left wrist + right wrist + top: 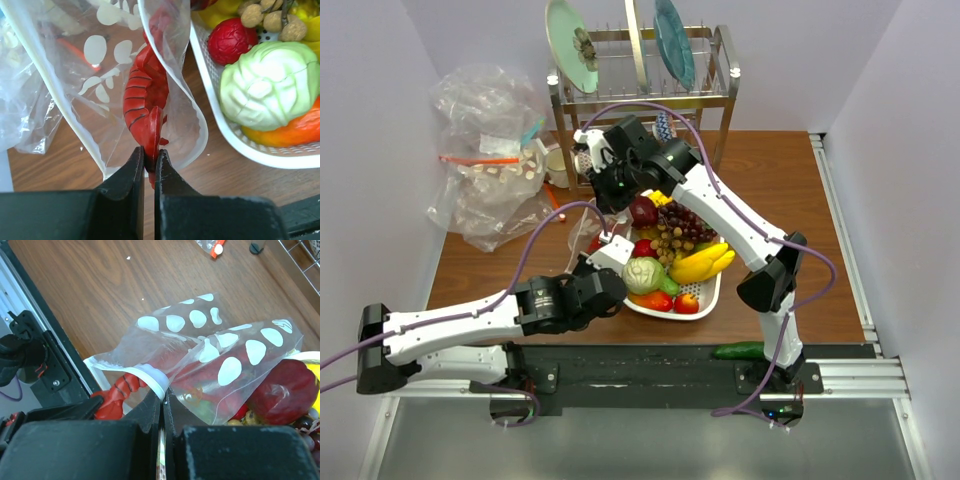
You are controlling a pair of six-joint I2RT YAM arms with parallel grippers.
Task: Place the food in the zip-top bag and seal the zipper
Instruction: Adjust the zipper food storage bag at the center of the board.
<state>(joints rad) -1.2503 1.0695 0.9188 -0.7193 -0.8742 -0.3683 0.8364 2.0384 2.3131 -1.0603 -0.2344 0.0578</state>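
Clear dotted plastic blurs most of what I need: the zip-top bag (220,340) veils the front half of the red lobster (145,97), so I can't tell how deep its head sits inside. From the top camera, both arms cover part of the bag. The left gripper (149,154) is clenched on the lobster's tail, fingers nearly meeting, with the body pointing into the bag's mouth, just beside the white tray (235,142). The right gripper (163,392) is pinched tight on the bag's mouth edge, at the zipper (152,376), holding it up off the table.
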